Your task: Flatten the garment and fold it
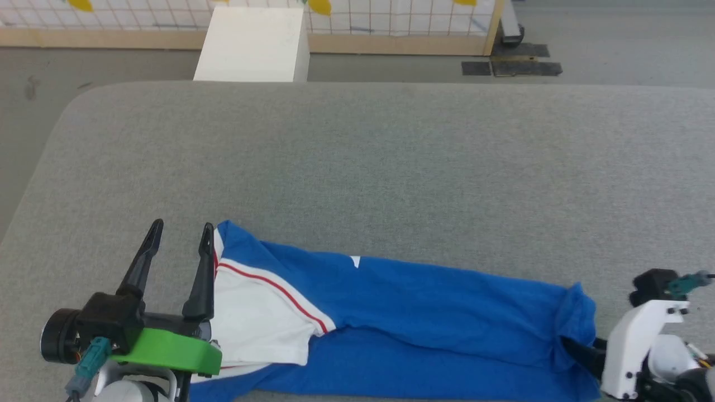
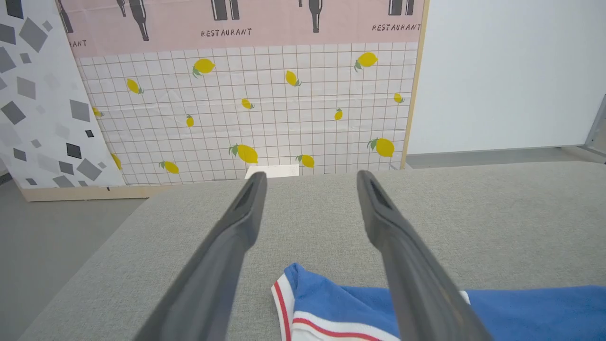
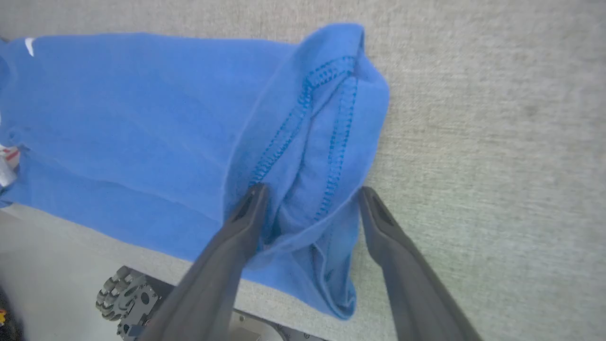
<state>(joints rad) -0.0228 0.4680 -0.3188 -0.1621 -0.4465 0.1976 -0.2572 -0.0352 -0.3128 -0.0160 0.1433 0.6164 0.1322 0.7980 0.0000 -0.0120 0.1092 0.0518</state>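
Shirt (image 1: 419, 301) lies bunched on the table (image 1: 357, 156), at three o'clock from the spread left gripper (image 1: 181, 231). The spread right gripper (image 3: 310, 194) straddles its hem.

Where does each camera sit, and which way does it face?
Head: atop the robot, looking down on the grey fabric surface and royal-blue jersey shirt; left hand lower left.
Left wrist: along that open hand, toward a lemon-patterned wall panel.
Right wrist: down the open right hand onto the shirt's hem.
Shared: all show the shirt.
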